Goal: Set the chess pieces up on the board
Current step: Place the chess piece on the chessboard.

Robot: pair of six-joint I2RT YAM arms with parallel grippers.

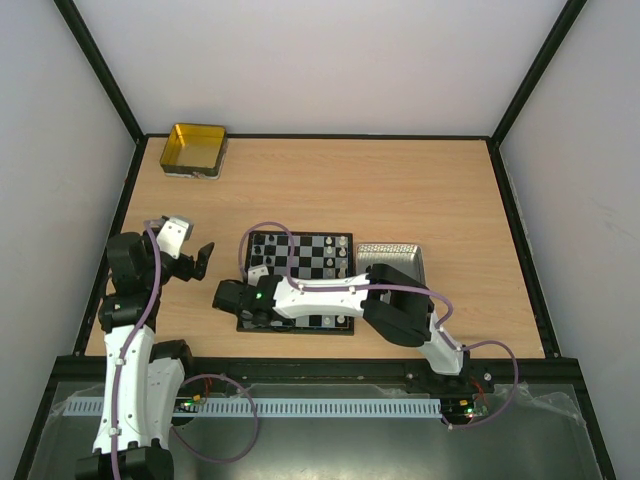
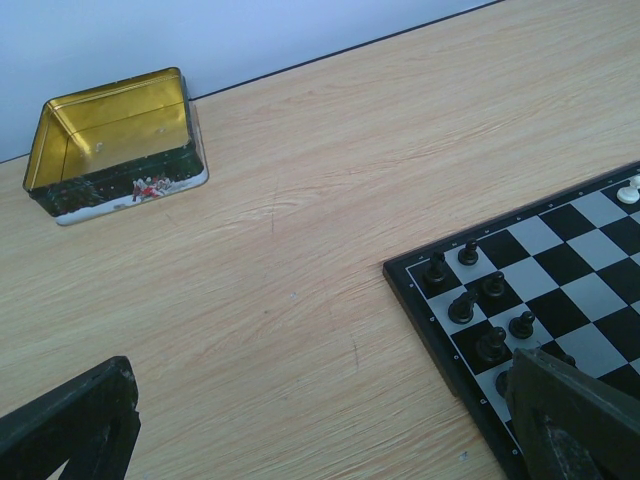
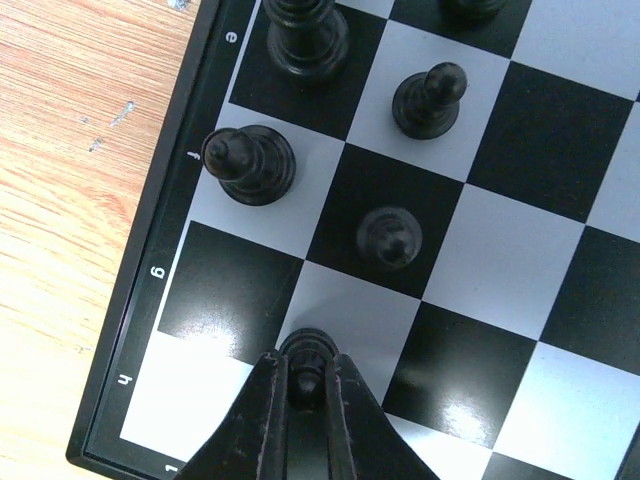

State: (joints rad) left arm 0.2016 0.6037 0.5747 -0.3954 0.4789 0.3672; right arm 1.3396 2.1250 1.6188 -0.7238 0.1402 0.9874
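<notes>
The board [image 1: 300, 281] lies mid-table, with black pieces along its left side and white pieces [image 1: 345, 252] toward its right. My right gripper [image 1: 228, 297] reaches over the board's near left corner. In the right wrist view it [image 3: 305, 378] is shut on a black pawn [image 3: 305, 352] above a white square close to the board's edge [image 3: 110, 390]. Other black pieces [image 3: 250, 163] stand on squares beyond it. My left gripper [image 1: 203, 258] is open and empty, left of the board above bare wood. The left wrist view shows the board's corner [image 2: 520, 300] with black pieces [image 2: 462, 306].
A gold-yellow tin [image 1: 194, 150] sits at the far left corner, also in the left wrist view [image 2: 115, 140]. A grey metal tray [image 1: 395, 262] lies against the board's right side. Black frame rails border the table.
</notes>
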